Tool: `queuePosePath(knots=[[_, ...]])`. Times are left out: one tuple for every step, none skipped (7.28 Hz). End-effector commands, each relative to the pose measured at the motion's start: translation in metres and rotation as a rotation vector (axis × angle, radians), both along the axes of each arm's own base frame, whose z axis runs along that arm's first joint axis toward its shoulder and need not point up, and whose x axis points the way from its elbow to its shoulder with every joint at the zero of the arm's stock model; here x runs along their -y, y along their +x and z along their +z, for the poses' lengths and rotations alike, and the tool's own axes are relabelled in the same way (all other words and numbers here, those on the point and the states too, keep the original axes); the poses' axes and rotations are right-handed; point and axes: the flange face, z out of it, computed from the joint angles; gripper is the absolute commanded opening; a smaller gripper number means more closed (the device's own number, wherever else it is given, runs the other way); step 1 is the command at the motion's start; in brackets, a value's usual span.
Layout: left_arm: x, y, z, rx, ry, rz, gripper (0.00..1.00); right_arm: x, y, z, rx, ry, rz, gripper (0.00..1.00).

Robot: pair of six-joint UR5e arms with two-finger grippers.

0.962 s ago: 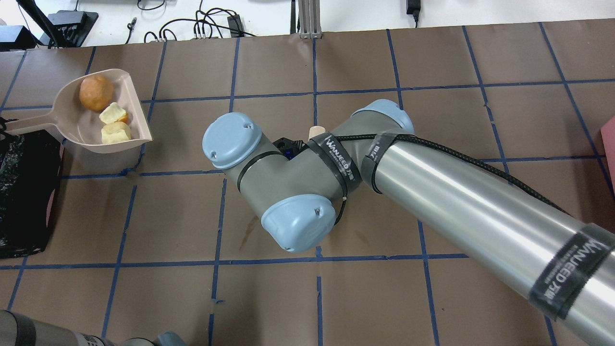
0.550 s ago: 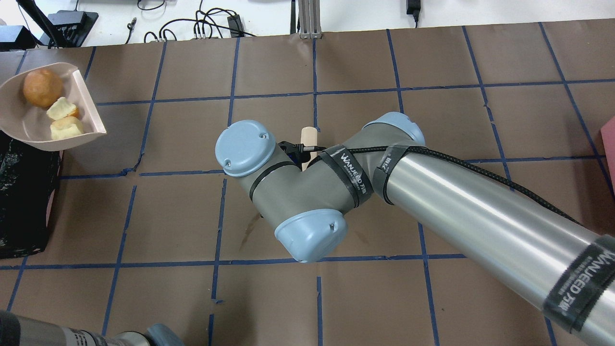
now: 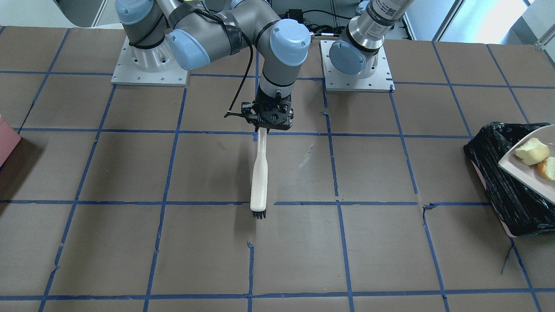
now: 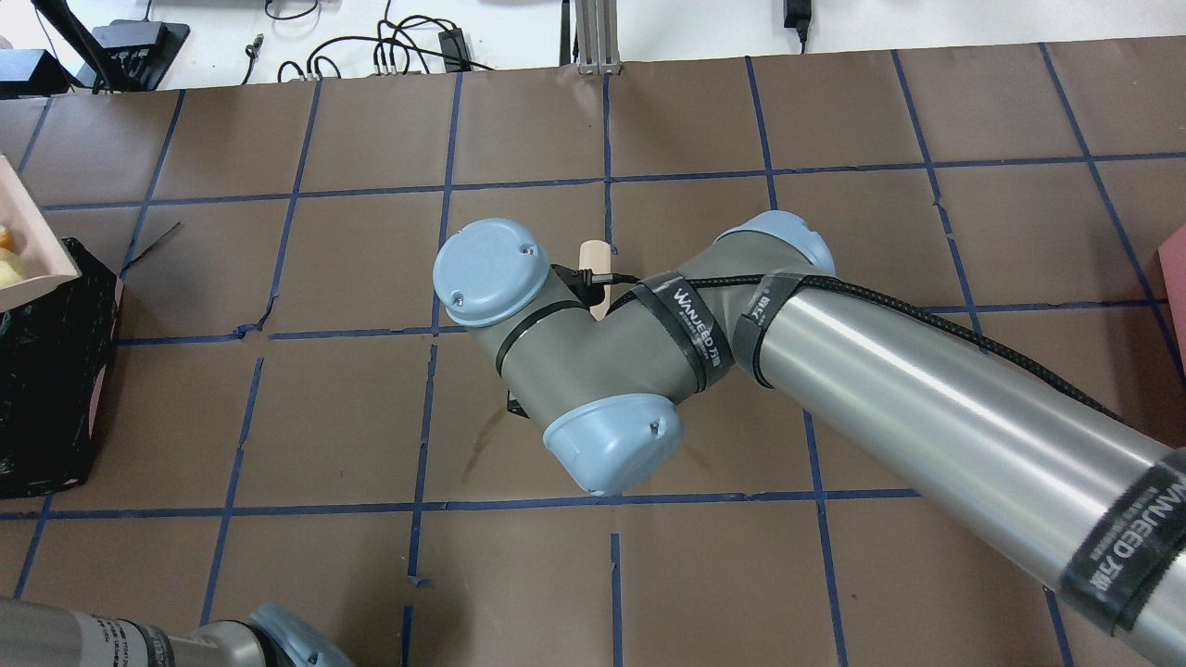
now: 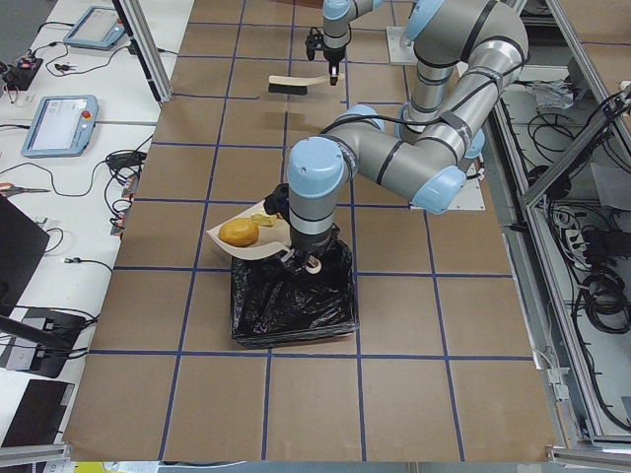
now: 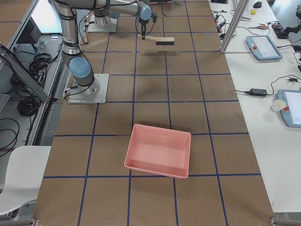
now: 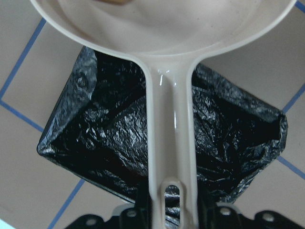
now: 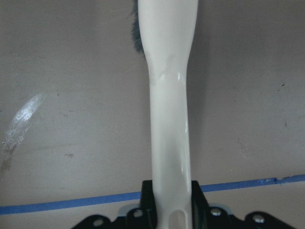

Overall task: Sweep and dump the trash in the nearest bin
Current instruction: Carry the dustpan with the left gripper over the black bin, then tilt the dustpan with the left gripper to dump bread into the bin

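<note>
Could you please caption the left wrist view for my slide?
Left gripper holds the dustpan over the black-bagged bin.

Brown table (image 3: 130, 251) gridded in blue tape — glossy black bin (image 3: 503, 186), cream brush (image 3: 260, 173), beige dustpan (image 7: 171, 124).

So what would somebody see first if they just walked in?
Probably the beige plastic dustpan, held by the left gripper right over the black-bagged box bin at the robot's left end of the table. An orange-brown potato-like lump and pale yellow chunks sit in it. Next comes the cream-handled brush with dark bristles, gripped by the right gripper and held out over the table's middle.
</note>
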Motion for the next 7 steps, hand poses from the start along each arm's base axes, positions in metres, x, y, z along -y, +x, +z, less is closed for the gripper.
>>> queuePosePath(knots=[[-0.045, 0.044, 0.005, 0.014, 0.005, 0.032, 0.00, 0.004, -0.002, 0.000, 0.011, -0.016, -0.008, 0.05], [-0.057, 0.056, 0.001, 0.037, 0.041, 0.016, 0.00, 0.006, -0.003, 0.001, 0.014, -0.020, -0.013, 0.05], [-0.063, 0.064, 0.004, 0.070, 0.054, 0.002, 0.00, 0.005, -0.001, 0.000, 0.014, -0.018, -0.010, 0.05], [-0.066, 0.069, 0.001, 0.097, 0.068, -0.026, 0.00, 0.003, -0.001, -0.001, 0.015, -0.016, -0.009, 0.05], [-0.070, 0.077, 0.001, 0.141, 0.122, -0.021, 0.00, 0.004, -0.001, 0.000, 0.015, -0.017, -0.009, 0.05], [-0.068, 0.081, -0.001, 0.153, 0.120, -0.021, 0.00, 0.005, -0.001, 0.000, 0.016, -0.019, -0.010, 0.05], [-0.065, 0.089, -0.009, 0.183, 0.112, -0.031, 0.00, 0.004, 0.000, 0.001, 0.019, -0.023, -0.010, 0.05]])
